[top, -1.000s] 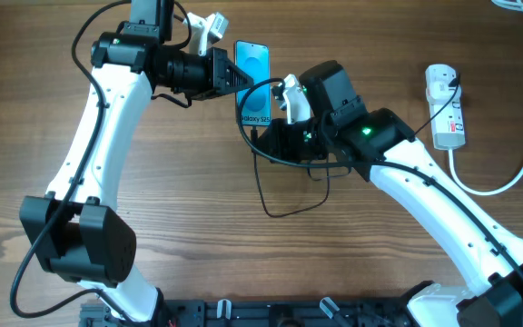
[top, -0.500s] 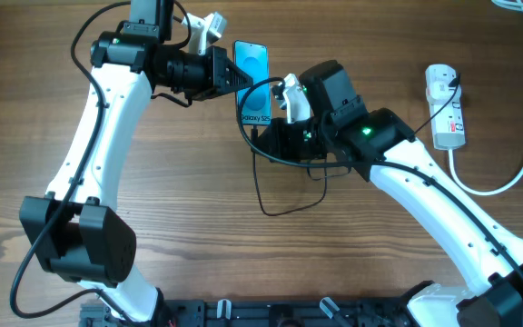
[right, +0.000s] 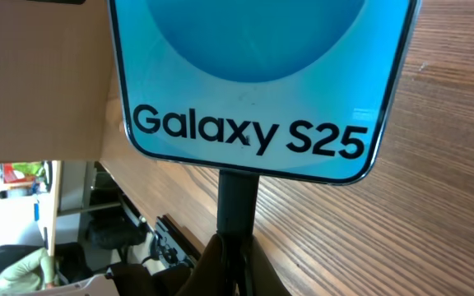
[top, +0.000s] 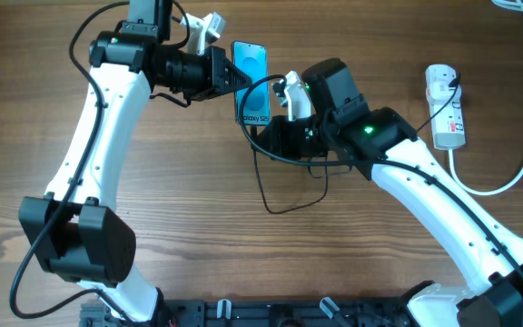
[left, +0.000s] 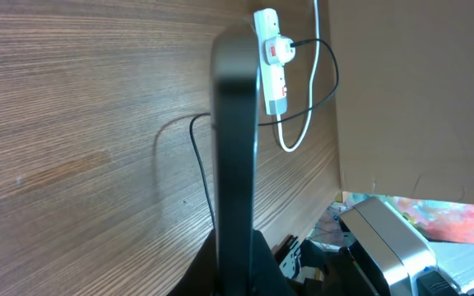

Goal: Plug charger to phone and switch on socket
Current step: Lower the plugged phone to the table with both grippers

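My left gripper point(top: 228, 76) is closed on the phone point(top: 252, 77), which it holds between both arms. The right gripper point(right: 235, 255) pinches the charger point(right: 239, 201) plug at the phone's lower edge (how deep it sits, I cannot tell). I should push straight along the phone, without twisting.

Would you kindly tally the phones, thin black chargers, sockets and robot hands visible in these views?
Phone: 1
Charger: 1
Socket: 1
Hands: 2, left hand and right hand
Total: 5
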